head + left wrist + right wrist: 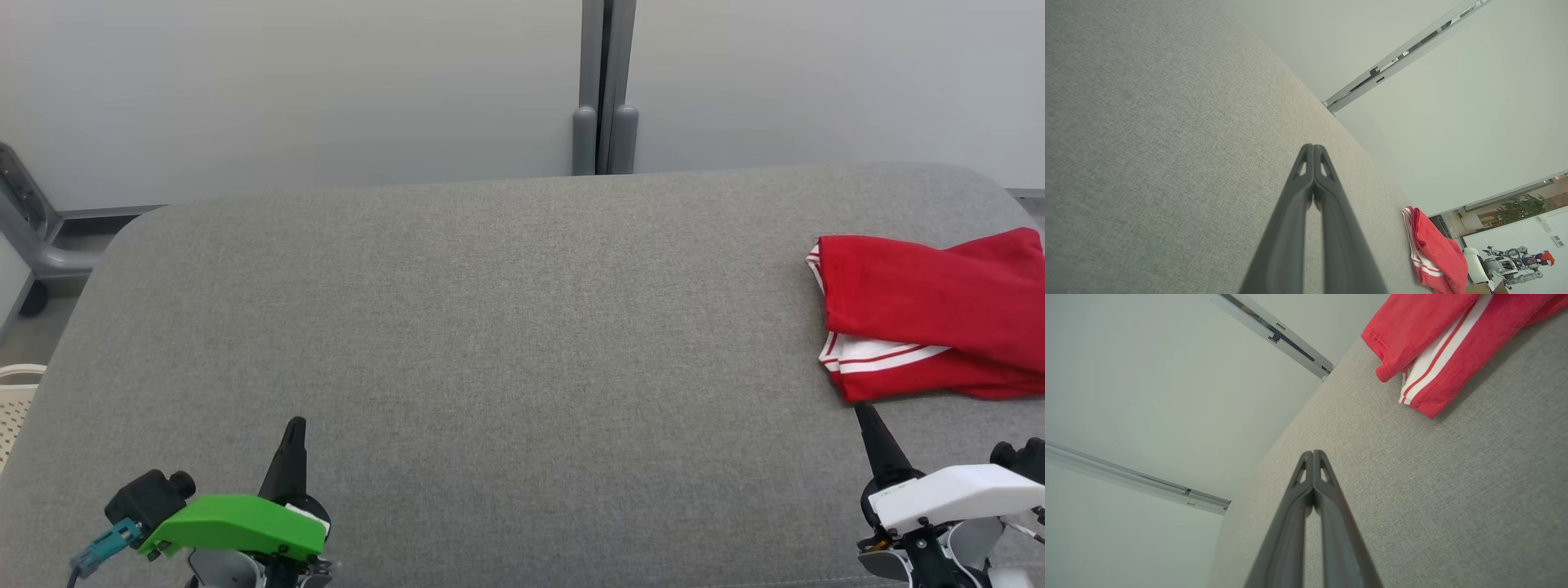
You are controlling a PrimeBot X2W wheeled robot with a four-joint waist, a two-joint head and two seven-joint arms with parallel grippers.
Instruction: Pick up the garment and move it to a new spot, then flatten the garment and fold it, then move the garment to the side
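A red garment (pixel 931 318) with white stripes lies folded at the right side of the grey padded table (pixel 490 327), running past the head view's right edge. It also appears in the left wrist view as a red garment (pixel 1433 249) and in the right wrist view as a red garment (pixel 1437 339). My right gripper (pixel 861 408) is shut and empty, its tip just below the garment's near corner. My left gripper (pixel 295 425) is shut and empty at the table's near left, far from the garment. Both wrist views show the fingers pressed together: left gripper (pixel 1313 147), right gripper (pixel 1313 453).
A pale wall with a grey vertical post (pixel 604 90) stands behind the table. A metal frame leg (pixel 33 229) and a cream perforated basket (pixel 16 400) are off the table's left edge. Another robot (pixel 1511 265) stands far off.
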